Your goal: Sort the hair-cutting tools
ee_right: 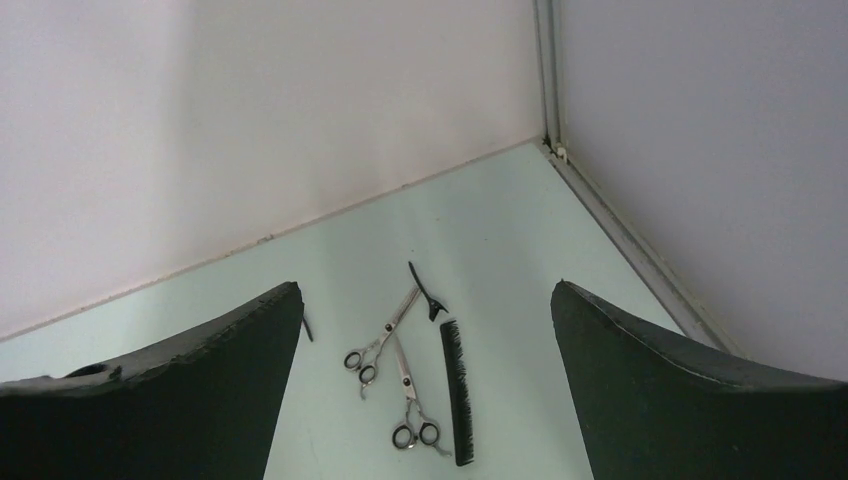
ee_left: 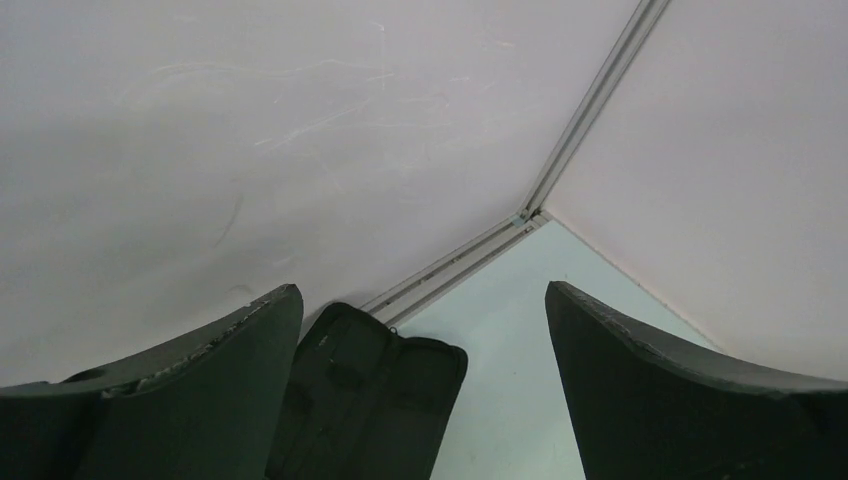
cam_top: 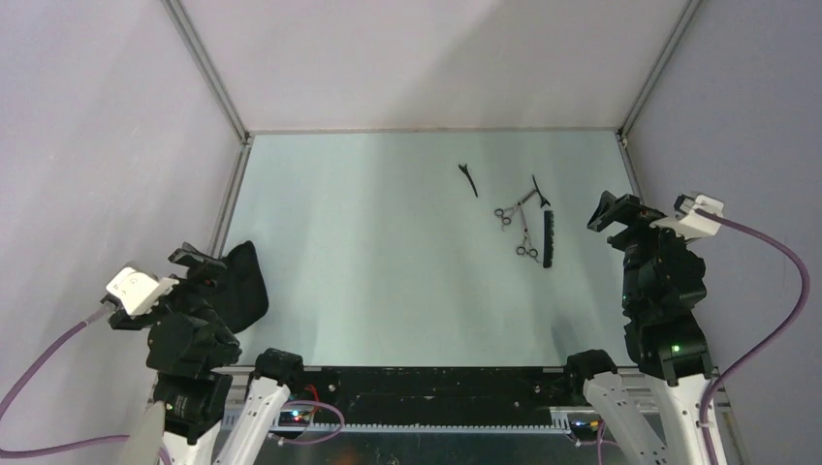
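The left hand (ee_left: 422, 290) is spread wide and holds nothing. It hangs over a black zip case (ee_left: 370, 400) that lies at the bench's (ee_left: 510, 350) left edge, by the wall rail (ee_left: 450, 265). The right hand (ee_right: 426, 287) is also spread and empty. Ahead of it lie silver scissors (ee_right: 388, 327) and, close by, a second pair (ee_right: 405, 385). A black comb (ee_right: 456, 392) lies just beside them and a black clip (ee_right: 428, 295) at the blade tips. Another clip (cam_top: 469, 180) lies apart, leftward.

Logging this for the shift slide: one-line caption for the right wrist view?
Open right fingers frame two scissors, a comb and a clip lying close together on the table.
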Tool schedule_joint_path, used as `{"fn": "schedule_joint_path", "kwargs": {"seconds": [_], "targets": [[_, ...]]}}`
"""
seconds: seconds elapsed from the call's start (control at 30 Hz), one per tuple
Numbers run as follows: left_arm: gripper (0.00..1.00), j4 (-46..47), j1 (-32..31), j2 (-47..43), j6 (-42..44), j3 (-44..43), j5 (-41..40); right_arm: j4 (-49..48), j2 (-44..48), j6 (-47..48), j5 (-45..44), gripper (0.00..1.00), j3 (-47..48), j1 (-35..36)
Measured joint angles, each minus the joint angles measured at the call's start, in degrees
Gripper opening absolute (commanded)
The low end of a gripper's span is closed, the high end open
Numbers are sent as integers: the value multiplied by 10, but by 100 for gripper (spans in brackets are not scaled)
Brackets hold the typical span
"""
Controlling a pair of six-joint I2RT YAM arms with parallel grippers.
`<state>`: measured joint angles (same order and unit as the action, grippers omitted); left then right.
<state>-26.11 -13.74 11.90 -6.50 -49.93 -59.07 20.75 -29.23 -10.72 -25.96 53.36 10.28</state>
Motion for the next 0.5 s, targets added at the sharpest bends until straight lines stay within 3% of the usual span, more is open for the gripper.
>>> {"fn": "schedule_joint_path", "kwargs": {"seconds": [0.27, 0.5], "targets": [[98, -75, 0, 17, -54, 0, 27, -18, 45, 29, -41, 99, -39, 51], [98, -144, 0, 130, -128, -1, 104, -38, 84, 52, -75, 99, -118, 93]]}}
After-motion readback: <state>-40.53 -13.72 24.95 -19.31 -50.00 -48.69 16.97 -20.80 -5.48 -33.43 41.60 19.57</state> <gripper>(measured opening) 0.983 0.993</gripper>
